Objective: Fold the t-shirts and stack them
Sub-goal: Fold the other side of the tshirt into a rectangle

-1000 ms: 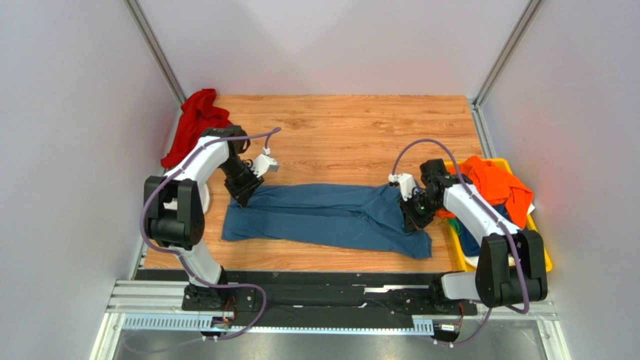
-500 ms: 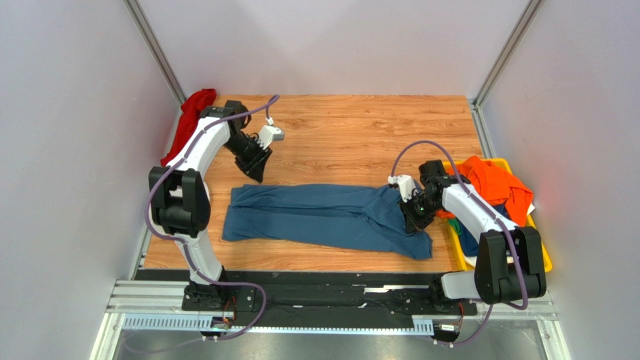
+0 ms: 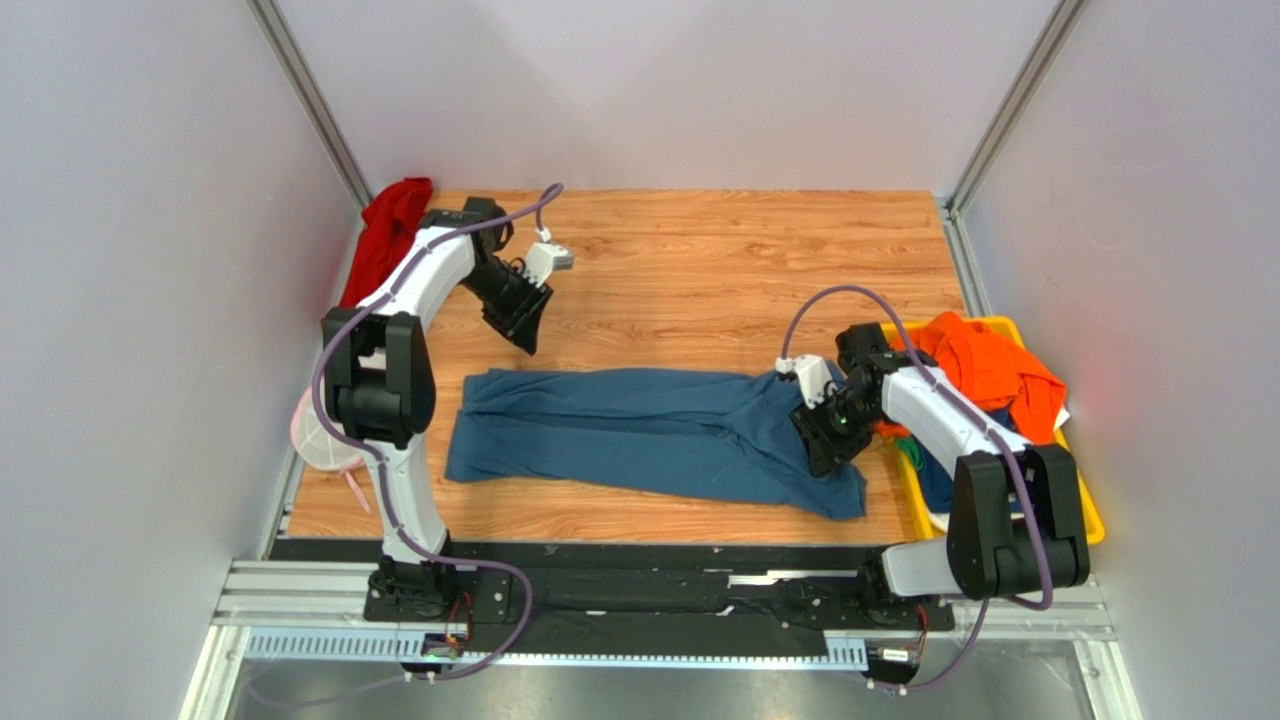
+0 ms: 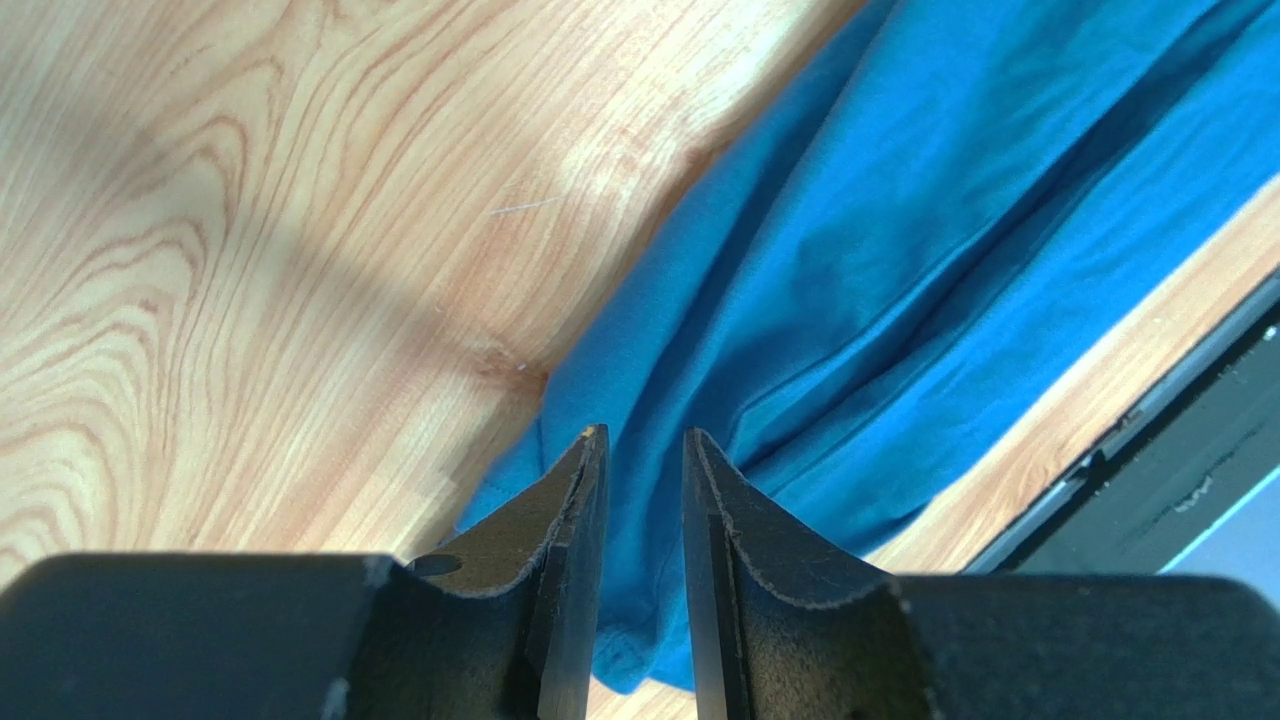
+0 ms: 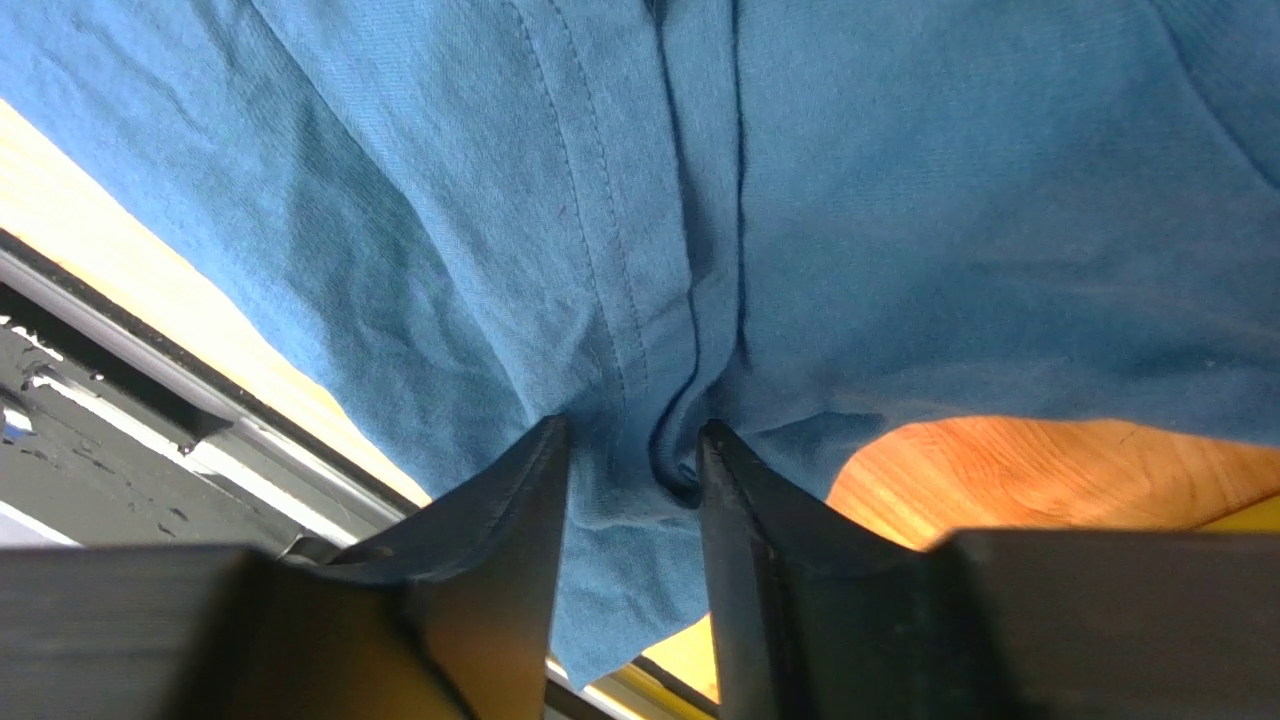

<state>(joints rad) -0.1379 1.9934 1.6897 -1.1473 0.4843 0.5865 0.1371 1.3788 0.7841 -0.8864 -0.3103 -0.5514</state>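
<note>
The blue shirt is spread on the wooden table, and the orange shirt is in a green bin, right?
Not quite. The bin holding the orange shirt is yellow, not green, as the top external view shows. The blue shirt is indeed spread on the wooden table.

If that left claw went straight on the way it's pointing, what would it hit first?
Probably the slate-blue cloth t-shirt, near its edge: it fills the gap just beyond the left gripper's fingers. How far below is unclear.

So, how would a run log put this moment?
blue t-shirt: spread on table | left gripper: above table, empty | right gripper: open, on shirt's right end
</note>
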